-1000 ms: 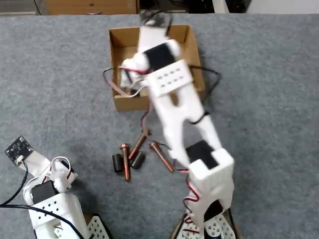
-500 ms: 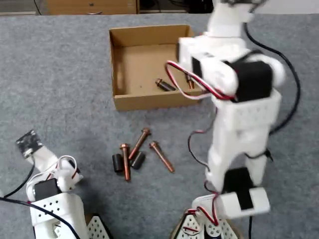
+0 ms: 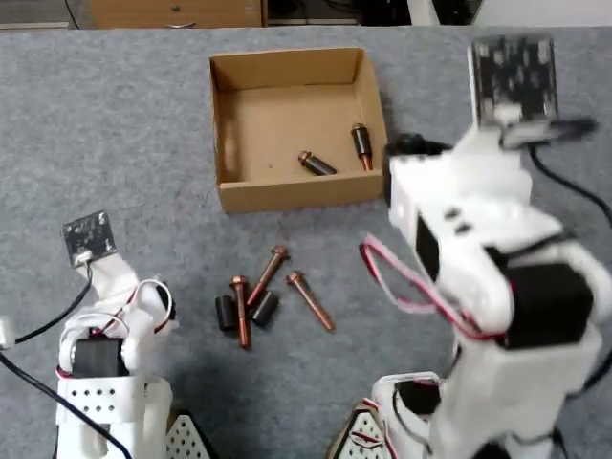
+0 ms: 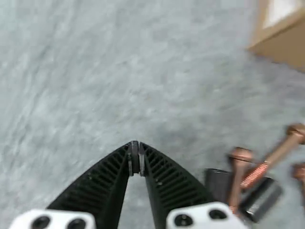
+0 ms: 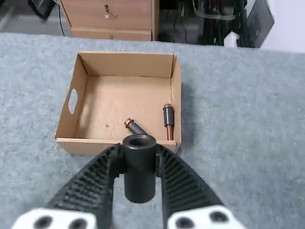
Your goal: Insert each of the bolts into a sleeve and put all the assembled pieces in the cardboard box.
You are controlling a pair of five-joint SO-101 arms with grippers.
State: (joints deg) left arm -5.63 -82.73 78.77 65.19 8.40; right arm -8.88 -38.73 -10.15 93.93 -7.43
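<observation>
The right claw [image 5: 138, 153] is clamping an upright black sleeve [image 5: 139, 179], its open bore facing the wrist camera. It is holding the sleeve up above the gray counter [image 5: 248, 119], on the near side of the cardboard box [image 5: 86, 145]. Two finished parts are lying inside the box: a slanted assembled piece [image 5: 135, 127] near the front wall and a second assembled piece [image 5: 168, 121] along the side wall.

The left claw [image 4: 135, 160] is hanging over bare counter with its tips pressed together, gripping nothing.

The loose parts are sitting in a cluster in front of the box. The first bolt [image 3: 240, 311] is lying between the outer loose sleeve [image 3: 226, 313] and the inner loose sleeve [image 3: 265, 308]. The second bolt [image 3: 267, 275] is slanting down toward the inner loose sleeve, possibly touching it. The third bolt [image 3: 310, 300] is resting just beside them.
</observation>
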